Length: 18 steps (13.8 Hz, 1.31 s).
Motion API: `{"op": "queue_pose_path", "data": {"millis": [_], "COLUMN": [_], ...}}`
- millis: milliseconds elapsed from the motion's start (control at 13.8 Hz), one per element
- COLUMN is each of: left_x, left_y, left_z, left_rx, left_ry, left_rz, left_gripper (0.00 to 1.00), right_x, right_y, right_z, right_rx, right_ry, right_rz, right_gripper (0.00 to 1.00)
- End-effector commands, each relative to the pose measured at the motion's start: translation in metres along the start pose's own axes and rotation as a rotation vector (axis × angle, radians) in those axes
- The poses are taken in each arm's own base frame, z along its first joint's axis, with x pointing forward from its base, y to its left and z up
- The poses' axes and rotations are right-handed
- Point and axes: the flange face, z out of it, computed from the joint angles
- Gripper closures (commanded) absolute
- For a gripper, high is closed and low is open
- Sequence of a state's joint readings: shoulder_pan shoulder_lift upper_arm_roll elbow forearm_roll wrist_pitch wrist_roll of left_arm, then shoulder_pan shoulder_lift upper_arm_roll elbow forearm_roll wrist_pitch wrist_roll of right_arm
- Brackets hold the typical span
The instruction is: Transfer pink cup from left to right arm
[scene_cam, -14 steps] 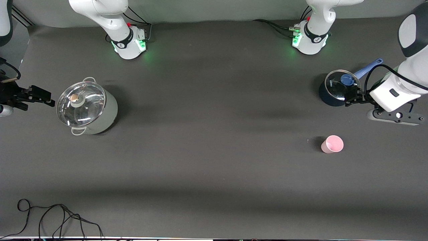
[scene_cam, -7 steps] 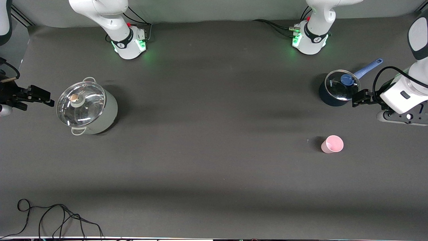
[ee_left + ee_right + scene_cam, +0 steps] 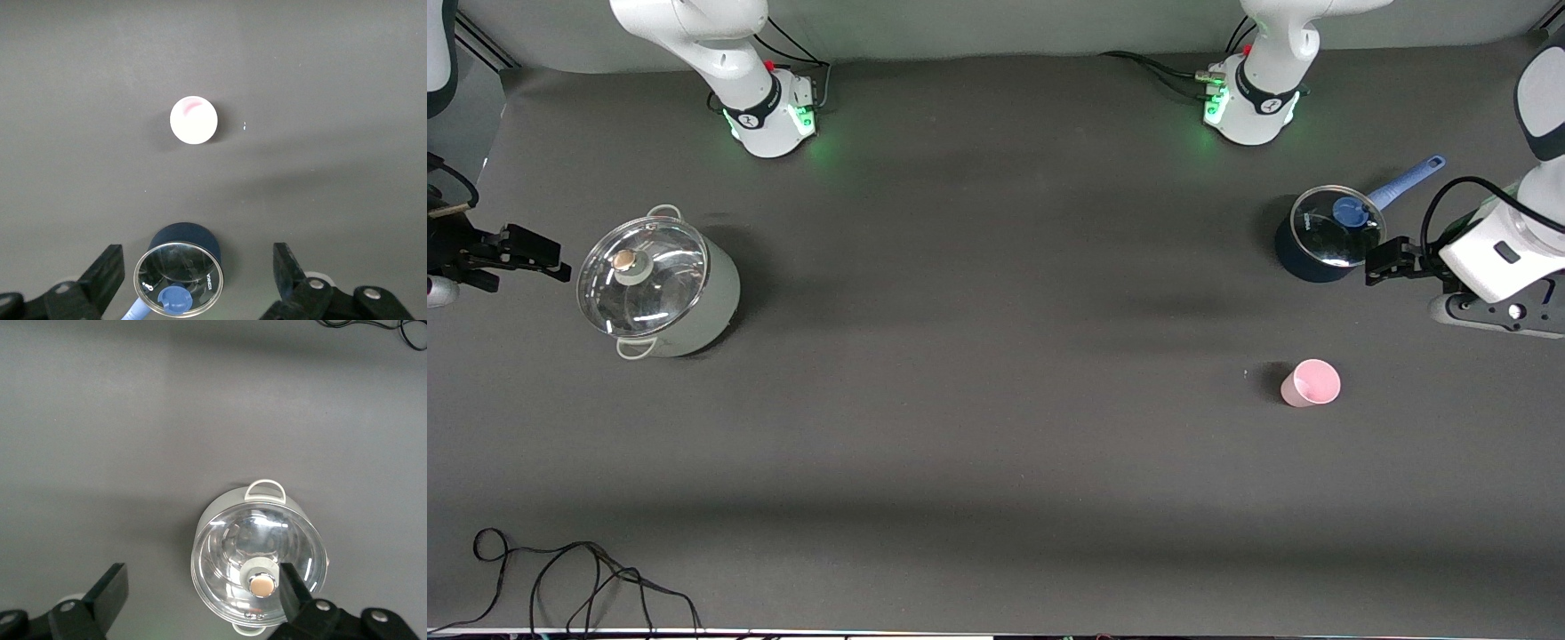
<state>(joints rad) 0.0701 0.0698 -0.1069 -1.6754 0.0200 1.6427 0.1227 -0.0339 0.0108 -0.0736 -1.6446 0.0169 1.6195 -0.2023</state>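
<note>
Front view: smooth tapered pink cup (image 3: 1311, 383) stands upright

Blue saucepan (image 3: 180, 280) handle cut by left wrist view's edge; black cable (image 3: 560, 578) runs off front view.

Looked like a robotics lab: two white arm bases (image 3: 769, 120) bolted at twelve o'clock on a dark-covered table (image 3: 978, 462), loose cables (image 3: 587, 578) trailing at seven.

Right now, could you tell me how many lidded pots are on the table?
2: a pale pot toward the right arm's end, and a dark blue saucepan toward the left arm's end.
</note>
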Motion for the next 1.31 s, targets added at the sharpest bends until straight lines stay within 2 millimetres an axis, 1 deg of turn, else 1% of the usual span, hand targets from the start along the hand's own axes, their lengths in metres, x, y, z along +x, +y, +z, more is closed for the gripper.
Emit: {"op": "queue_pose_path", "data": {"millis": [0, 73, 145, 218, 290, 363, 508, 653, 726, 798, 943, 1016, 1088, 1233], "left_x": [0.006, 0.008, 0.008, 0.008, 0.011, 0.013, 0.016, 0.017, 0.019, 0.019, 0.022, 0.022, 0.020, 0.017], "left_y": [-0.006, -0.007, -0.015, -0.033, -0.045, -0.052, -0.081, -0.096, -0.099, -0.113, -0.132, -0.151, -0.173, -0.210], "left_z": [-0.006, -0.006, -0.004, -0.003, -0.001, 0.000, 0.007, 0.014, 0.015, 0.021, 0.038, 0.046, 0.058, 0.087], "left_rx": [-0.013, -0.012, -0.013, -0.019, -0.050, -0.077, -0.099, -0.111, -0.110, -0.119, -0.183, -0.206, -0.221, -0.273], "left_ry": [0.012, 0.016, 0.017, 0.022, 0.031, 0.043, 0.052, 0.061, 0.071, 0.084, 0.117, 0.146, 0.161, 0.231], "left_rz": [0.040, 0.103, 0.148, 0.165, 0.211, 0.263, 0.343, 0.449, 0.483, 0.500, 0.593, 0.627, 0.646, 0.727], "left_gripper": [0.01, 0.01, 0.01, 0.01, 0.01, 0.01, 0.01, 0.01, 0.01, 0.01, 0.01, 0.01, 0.01, 0.01], "right_x": [-0.005, -0.004, -0.004, -0.005, -0.004, -0.004, -0.002, -0.002, -0.001, -0.001, -0.001, -0.001, -0.001, 0.002], "right_y": [0.002, 0.002, 0.002, 0.002, 0.002, 0.000, 0.000, 0.000, -0.001, 0.000, 0.000, 0.001, 0.000, -0.003], "right_z": [-0.009, -0.008, -0.008, -0.010, -0.014, -0.013, -0.013, -0.015, -0.015, -0.016, -0.016, -0.017, -0.020, -0.021], "right_rx": [-0.012, -0.011, -0.011, -0.012, -0.012, -0.013, -0.012, -0.012, -0.012, -0.009, -0.009, -0.008, -0.010, -0.014], "right_ry": [0.000, -0.002, -0.002, 0.001, 0.009, 0.007, 0.007, 0.012, 0.012, 0.014, 0.014, 0.018, 0.024, 0.027], "right_rz": [-0.018, -0.018, -0.018, -0.016, -0.015, -0.013, -0.007, -0.006, -0.009, -0.016, -0.019, -0.018, -0.020, -0.020], "right_gripper": [0.00, 0.00, 0.00, 0.00, 0.00, 0.00, 0.00, 0.00, 0.00, 0.00, 0.00, 0.00, 0.00, 0.00]}}
